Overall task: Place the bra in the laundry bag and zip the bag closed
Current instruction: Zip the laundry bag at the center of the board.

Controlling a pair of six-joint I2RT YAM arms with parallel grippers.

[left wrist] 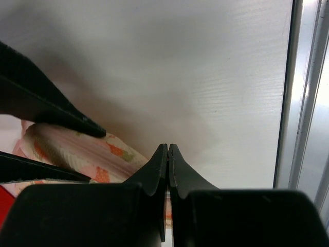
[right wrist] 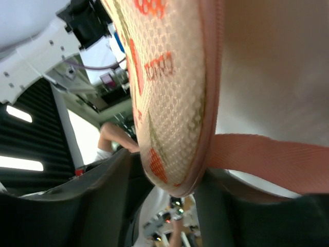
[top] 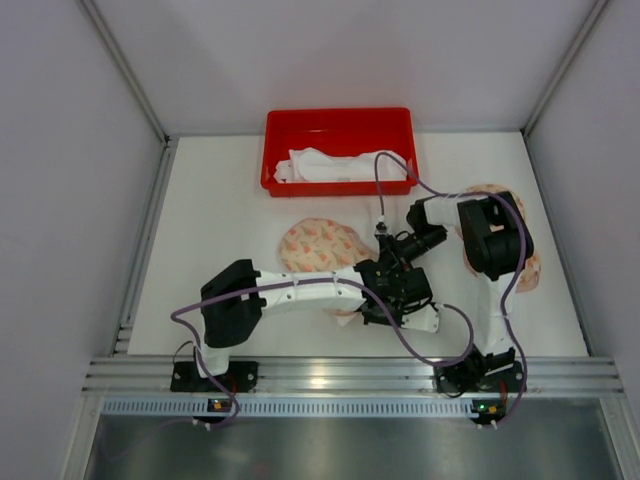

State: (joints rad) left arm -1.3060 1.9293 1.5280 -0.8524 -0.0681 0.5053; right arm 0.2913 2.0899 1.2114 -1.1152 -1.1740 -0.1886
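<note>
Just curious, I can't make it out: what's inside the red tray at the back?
White fabric, likely the bra, lies in the red tray. A cable crosses its right end; anything beneath the fabric is hidden.

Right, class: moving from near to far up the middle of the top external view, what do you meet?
Silver metal rail → round peach patterned mesh laundry bag → red plastic tray, with the white bra lying in it.
</note>
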